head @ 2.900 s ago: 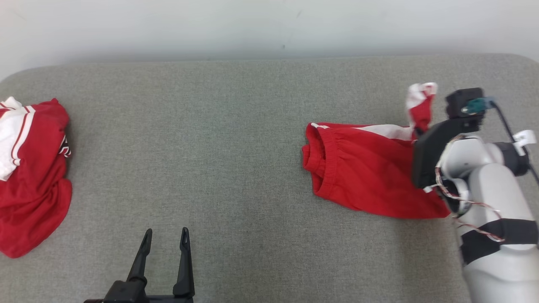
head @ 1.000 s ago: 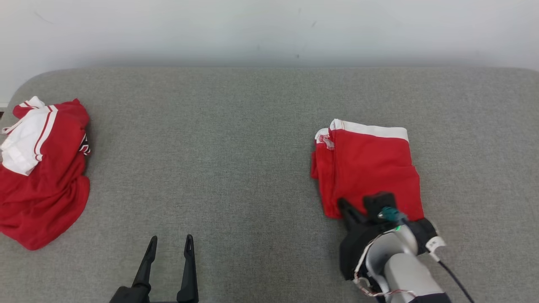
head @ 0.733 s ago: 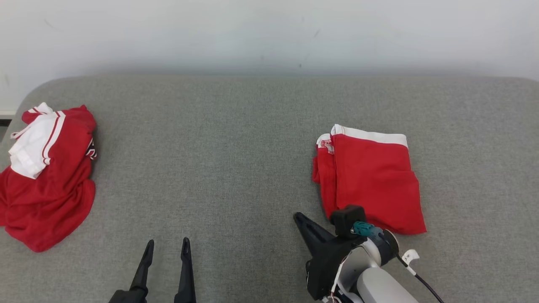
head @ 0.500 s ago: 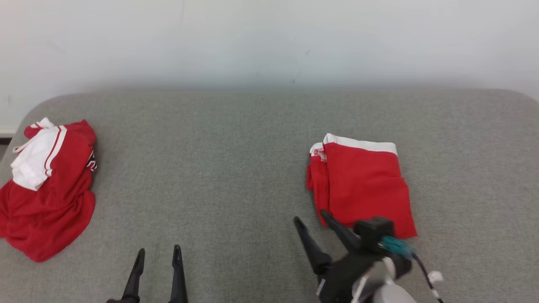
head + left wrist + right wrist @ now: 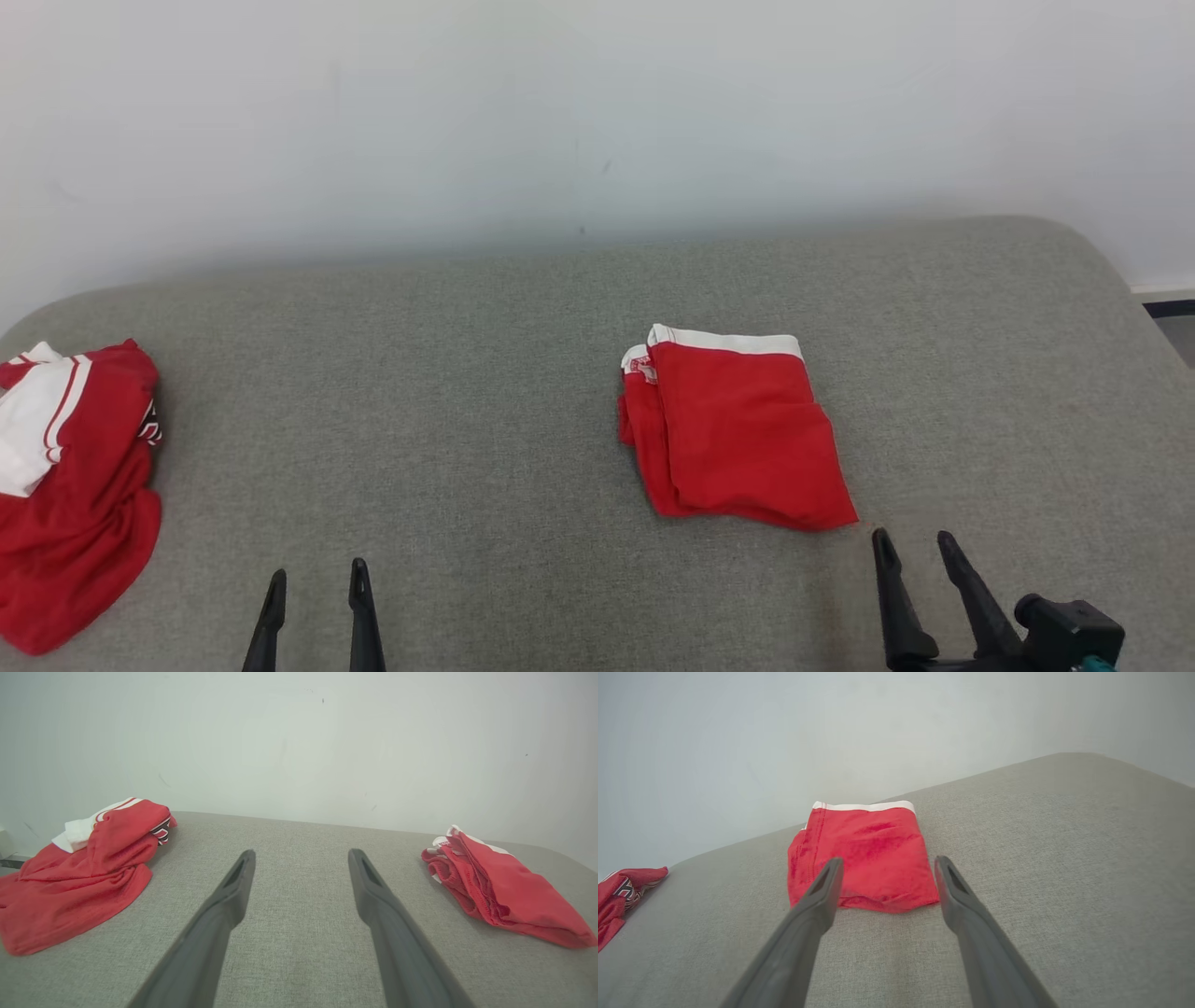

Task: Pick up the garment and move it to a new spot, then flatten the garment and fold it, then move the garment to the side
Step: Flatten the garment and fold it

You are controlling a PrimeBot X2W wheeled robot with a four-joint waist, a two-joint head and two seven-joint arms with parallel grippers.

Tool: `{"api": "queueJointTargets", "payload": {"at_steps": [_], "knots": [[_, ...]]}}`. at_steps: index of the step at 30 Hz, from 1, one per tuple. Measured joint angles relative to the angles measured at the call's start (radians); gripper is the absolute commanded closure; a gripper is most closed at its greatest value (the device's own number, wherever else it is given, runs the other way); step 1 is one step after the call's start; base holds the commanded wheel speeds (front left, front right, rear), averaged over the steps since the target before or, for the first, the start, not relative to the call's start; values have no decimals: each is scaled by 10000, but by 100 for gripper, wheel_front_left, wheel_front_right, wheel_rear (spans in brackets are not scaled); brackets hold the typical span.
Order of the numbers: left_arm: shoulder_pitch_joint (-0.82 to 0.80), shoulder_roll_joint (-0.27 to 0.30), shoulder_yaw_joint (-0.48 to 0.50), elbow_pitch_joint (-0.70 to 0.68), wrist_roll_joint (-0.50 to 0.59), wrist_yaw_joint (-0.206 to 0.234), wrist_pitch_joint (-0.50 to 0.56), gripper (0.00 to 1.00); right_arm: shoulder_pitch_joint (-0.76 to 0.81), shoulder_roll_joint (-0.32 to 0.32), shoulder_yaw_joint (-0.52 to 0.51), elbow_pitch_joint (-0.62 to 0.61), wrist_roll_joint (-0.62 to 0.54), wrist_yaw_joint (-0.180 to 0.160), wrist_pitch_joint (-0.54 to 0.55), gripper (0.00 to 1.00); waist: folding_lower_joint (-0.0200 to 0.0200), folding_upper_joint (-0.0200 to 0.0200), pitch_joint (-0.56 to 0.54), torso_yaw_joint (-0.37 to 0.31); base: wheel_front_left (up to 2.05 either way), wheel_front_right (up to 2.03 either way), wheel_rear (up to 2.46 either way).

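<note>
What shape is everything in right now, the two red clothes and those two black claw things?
folded red garment, folded flat, white band on its far edge, lying on the grey surface, touched by neither gripper.
crumpled red garment, bunched in a heap at the surface's left end.
left gripper, open, holding nothing.
right gripper, open, holding nothing, just short of the folded red garment.

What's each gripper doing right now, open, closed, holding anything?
Left gripper: open, holding nothing.
Right gripper: open, holding nothing, clear of the folded red garment.
</note>
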State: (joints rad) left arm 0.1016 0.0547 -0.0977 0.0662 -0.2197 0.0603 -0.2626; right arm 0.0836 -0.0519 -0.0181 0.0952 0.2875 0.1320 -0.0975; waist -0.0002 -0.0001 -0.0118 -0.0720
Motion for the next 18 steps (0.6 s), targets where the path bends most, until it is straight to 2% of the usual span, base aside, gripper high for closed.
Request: {"api": "queueJointTargets", "payload": {"at_steps": [7, 18], "knots": [[74, -23, 337, 245, 46, -221, 0, 0, 134, 8, -523, 46, -817, 0, -190, 0, 1, 0, -98, -179, 0, 0, 0], [559, -33, 1026, 815, 291, -543, 0, 0, -287, 4, -332, 800, -1225, 0, -441, 0, 1, 0, -344, -20, 0, 0, 0]]}}
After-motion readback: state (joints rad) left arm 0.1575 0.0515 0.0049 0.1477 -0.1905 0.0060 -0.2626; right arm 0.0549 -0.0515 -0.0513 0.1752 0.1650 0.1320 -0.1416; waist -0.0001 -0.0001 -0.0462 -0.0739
